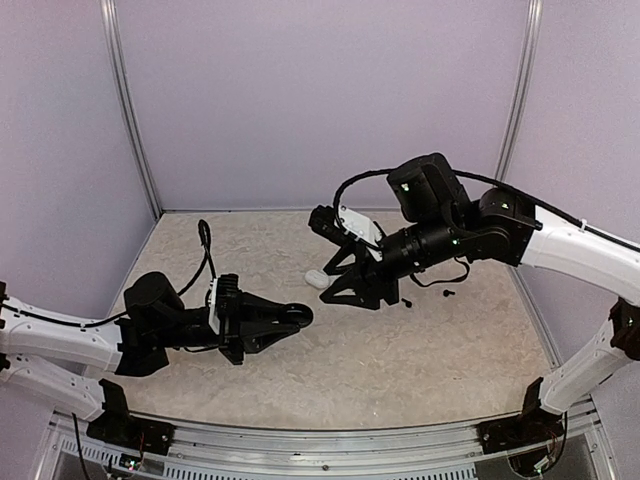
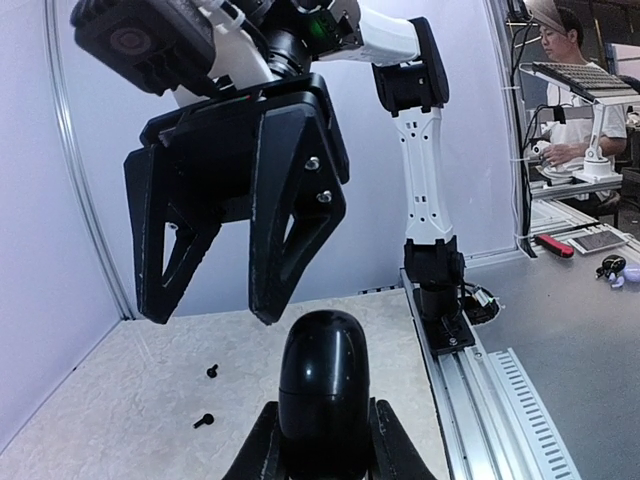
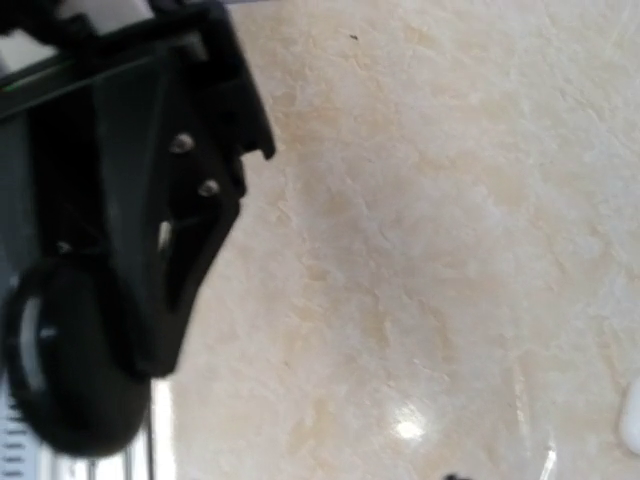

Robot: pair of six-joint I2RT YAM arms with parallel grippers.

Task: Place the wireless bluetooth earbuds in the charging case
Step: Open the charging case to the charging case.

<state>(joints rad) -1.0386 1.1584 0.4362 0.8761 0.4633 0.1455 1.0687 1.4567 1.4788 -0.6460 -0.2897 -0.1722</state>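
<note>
A small white oval charging case [image 1: 316, 278] lies on the table just left of my right gripper [image 1: 350, 297]. Its edge also shows in the right wrist view [image 3: 632, 415]. My right gripper is open and empty, hanging above the table; the left wrist view shows it [image 2: 210, 318] with jaws spread. My left gripper [image 1: 295, 316] is shut on a glossy black egg-shaped object [image 2: 325, 385] with a seam round it, held high in front of the right gripper. No white earbuds are in view. Two tiny black pieces [image 1: 408, 302] [image 1: 448, 293] lie on the table to the right.
The same two black pieces show in the left wrist view [image 2: 212, 371] [image 2: 203, 421]. Purple walls close the beige table [image 1: 400, 370] at the back and sides. A metal rail [image 1: 330, 450] runs along the near edge. A person sits at a bench [image 2: 575, 90] beyond the enclosure.
</note>
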